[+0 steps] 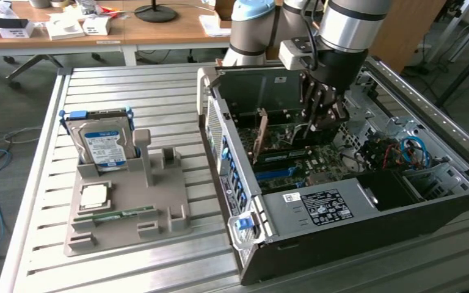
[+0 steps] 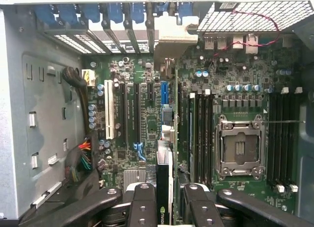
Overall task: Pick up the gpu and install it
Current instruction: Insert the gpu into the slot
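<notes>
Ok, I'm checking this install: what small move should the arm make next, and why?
The gripper is shut on the thin dark gpu card, held edge-on over the green motherboard, in line with the blue slot; its pale metal bracket sits by the rear openings. So probably ease it straight in, though seating depth is unclear.

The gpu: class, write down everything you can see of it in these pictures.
The gpu is a thin dark card, seen edge-on in the wrist view. It has a small logo on its near end and a pale metal bracket at its far end, toward the rear wall of the computer case. It stands on edge over the green motherboard, clamped between the black fingers of the pincer. Whether its lower edge sits in a slot cannot be told.
</notes>
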`<state>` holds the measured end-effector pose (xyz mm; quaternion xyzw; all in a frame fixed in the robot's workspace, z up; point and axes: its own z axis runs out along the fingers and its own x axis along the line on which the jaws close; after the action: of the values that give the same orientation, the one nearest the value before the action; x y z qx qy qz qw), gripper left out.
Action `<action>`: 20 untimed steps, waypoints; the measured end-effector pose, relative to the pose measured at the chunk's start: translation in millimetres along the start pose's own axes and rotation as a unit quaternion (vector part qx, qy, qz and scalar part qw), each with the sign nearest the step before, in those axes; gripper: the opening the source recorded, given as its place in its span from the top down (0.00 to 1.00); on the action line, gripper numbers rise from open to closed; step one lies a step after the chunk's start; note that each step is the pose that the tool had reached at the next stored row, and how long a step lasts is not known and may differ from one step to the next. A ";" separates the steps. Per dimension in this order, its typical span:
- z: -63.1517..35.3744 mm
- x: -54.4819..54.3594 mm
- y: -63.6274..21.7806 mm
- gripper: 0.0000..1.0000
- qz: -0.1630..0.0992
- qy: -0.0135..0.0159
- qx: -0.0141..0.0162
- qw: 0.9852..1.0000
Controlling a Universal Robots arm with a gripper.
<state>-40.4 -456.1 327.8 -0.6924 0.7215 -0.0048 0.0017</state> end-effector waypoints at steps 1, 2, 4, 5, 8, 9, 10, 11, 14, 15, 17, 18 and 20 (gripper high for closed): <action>0.3 0.0 0.8 0.74 0.000 0.000 0.000 1.000; 0.7 0.1 1.9 0.74 0.000 0.000 0.000 1.000; 1.3 0.2 4.3 0.74 0.000 0.000 0.000 1.000; 1.9 0.2 5.6 0.74 0.000 0.000 0.000 1.000; 2.9 0.4 9.2 0.74 0.000 0.000 0.000 1.000; 3.2 0.4 10.1 0.74 0.000 0.000 0.000 1.000; 3.4 0.4 10.9 0.74 0.000 0.000 0.000 1.000; 3.7 0.5 11.7 0.74 0.000 0.000 0.000 1.000; 4.2 0.5 14.1 0.74 0.000 0.001 0.000 1.000; 4.4 0.6 14.8 0.74 0.000 0.002 0.000 1.000; 4.6 0.7 16.4 0.74 0.000 0.003 0.000 1.000; 4.7 0.7 17.2 0.74 0.000 0.003 0.000 1.000; 4.8 0.8 18.7 0.74 0.000 0.005 0.000 1.000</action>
<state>-59.1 -456.1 322.8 -0.6924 0.7214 -0.0079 -0.0018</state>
